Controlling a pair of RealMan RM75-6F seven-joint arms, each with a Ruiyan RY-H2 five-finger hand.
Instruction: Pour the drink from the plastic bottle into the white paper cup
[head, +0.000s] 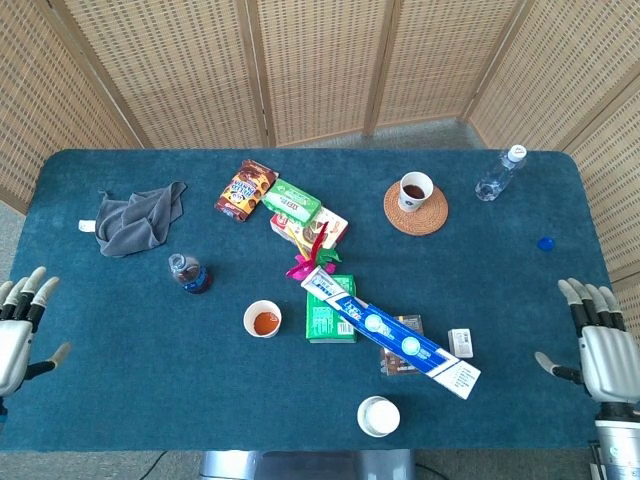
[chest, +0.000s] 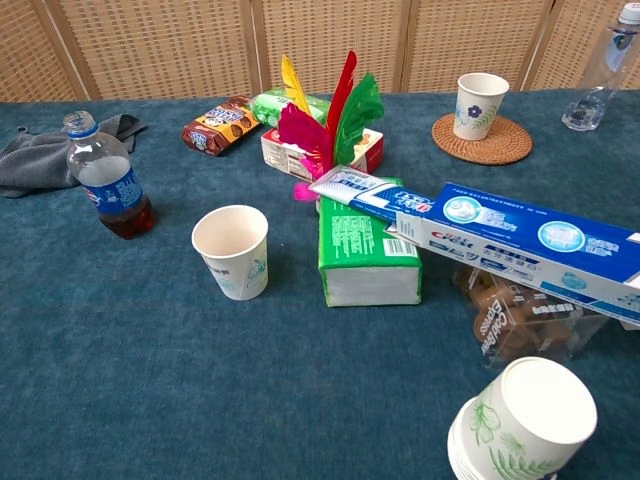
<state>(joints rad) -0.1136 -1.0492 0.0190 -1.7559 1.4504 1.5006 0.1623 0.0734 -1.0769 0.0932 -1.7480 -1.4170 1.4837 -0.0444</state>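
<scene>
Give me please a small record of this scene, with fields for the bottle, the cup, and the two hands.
bottle: plastic bottle upright, uncapped, a little dark red drink at the bottom; held by nothing
cup: white paper cup upright beside the green box, reddish drink inside
left hand: left hand at the table's left edge, fingers apart, holding nothing
right hand: right hand at the table's right edge, fingers apart, holding nothing
other cup: a cup on a coaster

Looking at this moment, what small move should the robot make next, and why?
Probably none toward pouring: the white paper cup already holds reddish drink, and the plastic bottle stands upright, uncapped, with only a little left. Both the left hand and the right hand are open at the table edges, so I would let them rest there.
</scene>
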